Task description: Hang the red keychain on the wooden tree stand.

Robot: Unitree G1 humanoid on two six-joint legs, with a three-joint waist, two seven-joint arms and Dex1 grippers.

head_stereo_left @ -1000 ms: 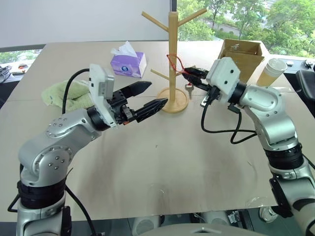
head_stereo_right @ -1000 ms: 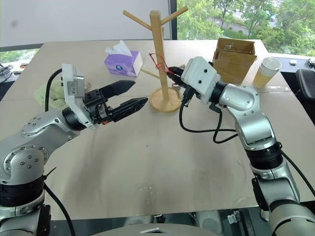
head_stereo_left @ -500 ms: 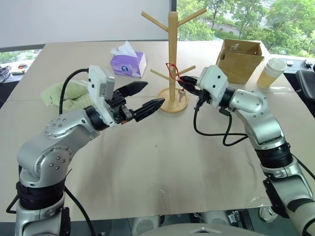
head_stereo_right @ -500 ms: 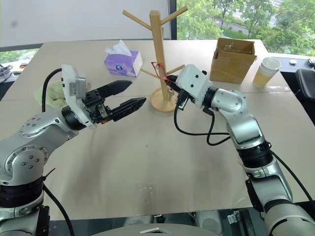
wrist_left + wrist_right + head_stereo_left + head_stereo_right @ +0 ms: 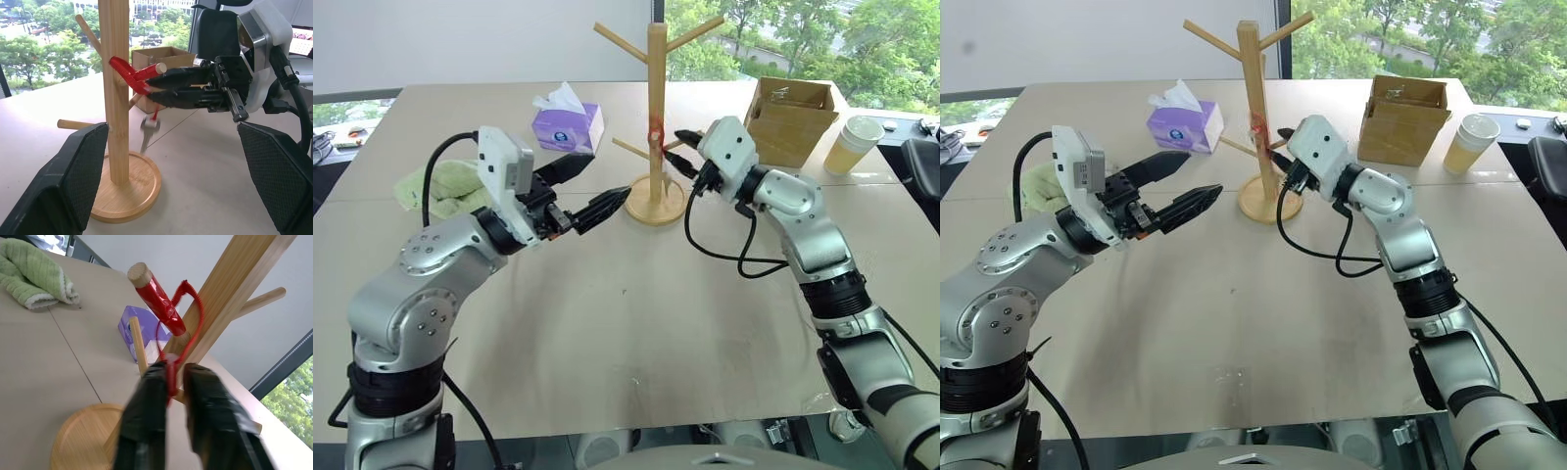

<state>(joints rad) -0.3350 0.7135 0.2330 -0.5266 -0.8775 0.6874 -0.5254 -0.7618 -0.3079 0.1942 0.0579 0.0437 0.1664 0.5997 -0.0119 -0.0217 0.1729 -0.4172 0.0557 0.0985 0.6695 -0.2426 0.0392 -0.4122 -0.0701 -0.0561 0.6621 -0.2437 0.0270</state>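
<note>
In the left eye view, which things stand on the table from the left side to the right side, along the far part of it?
green cloth → tissue box → wooden tree stand → cardboard box → paper cup

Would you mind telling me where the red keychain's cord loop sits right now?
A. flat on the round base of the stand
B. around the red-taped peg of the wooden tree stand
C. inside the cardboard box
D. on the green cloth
B: in the right wrist view the red keychain loops over the red-taped peg of the wooden tree stand, its cord running between the right gripper jaws.
</note>
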